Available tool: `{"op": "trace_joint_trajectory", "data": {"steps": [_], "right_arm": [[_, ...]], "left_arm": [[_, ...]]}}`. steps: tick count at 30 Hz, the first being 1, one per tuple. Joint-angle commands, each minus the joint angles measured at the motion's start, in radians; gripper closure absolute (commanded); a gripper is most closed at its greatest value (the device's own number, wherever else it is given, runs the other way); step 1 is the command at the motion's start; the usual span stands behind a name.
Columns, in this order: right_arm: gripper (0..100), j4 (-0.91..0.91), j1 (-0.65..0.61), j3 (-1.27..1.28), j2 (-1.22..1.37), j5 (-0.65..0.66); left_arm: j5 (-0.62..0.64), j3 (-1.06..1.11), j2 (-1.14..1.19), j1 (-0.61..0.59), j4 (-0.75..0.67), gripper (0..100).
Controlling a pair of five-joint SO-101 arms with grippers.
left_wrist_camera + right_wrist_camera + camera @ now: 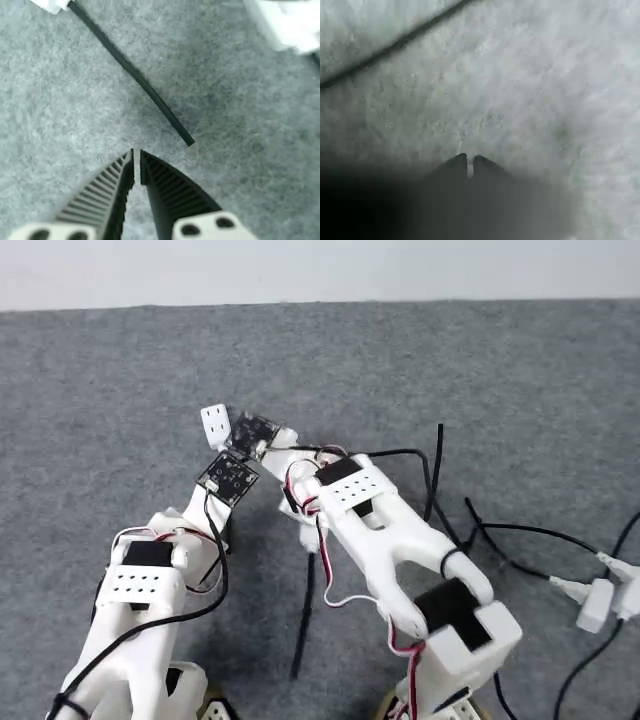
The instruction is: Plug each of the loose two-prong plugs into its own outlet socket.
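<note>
A small white socket block (214, 426) lies on the grey carpet just beyond the two wrist cameras. At the far right edge lie white plugs (597, 602) on black cables. My left gripper (136, 152) is shut with nothing in it, low over the carpet, near the loose end of a black cable (150, 92). That cable runs to a white piece (50, 4); another white part (290, 22) is at the edge. My right gripper (470, 159) is shut and empty, very close to the carpet, with a black cable (395, 47) beyond it.
Black cables (432, 475) loop across the carpet right of the right arm (400, 540). One loose cable (303, 615) lies between the two arm bases. The left arm (140, 610) stands at the front left. Open carpet lies at the back and left.
</note>
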Motion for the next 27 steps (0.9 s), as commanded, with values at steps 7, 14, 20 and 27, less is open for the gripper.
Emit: {"op": "trace_joint_trajectory", "data": {"steps": [7, 14, 20, 27], "right_arm": [[99.0, 0.107, 0.035, -0.098, 0.035, -0.091], [74.5, 0.085, 0.024, -0.189, 0.035, -0.273], [74.5, 0.219, 0.024, -0.324, 0.035, -0.288], [90.4, 0.387, 0.027, -0.414, 0.035, -0.288]], "left_arm": [[-0.006, -0.007, -0.021, -0.005, -0.035, 99], [-0.006, -0.005, -0.021, -0.005, -0.035, 99], [-0.008, -0.005, -0.021, -0.005, -0.037, 99], [-0.008, -0.005, -0.020, -0.008, -0.054, 99]]}}
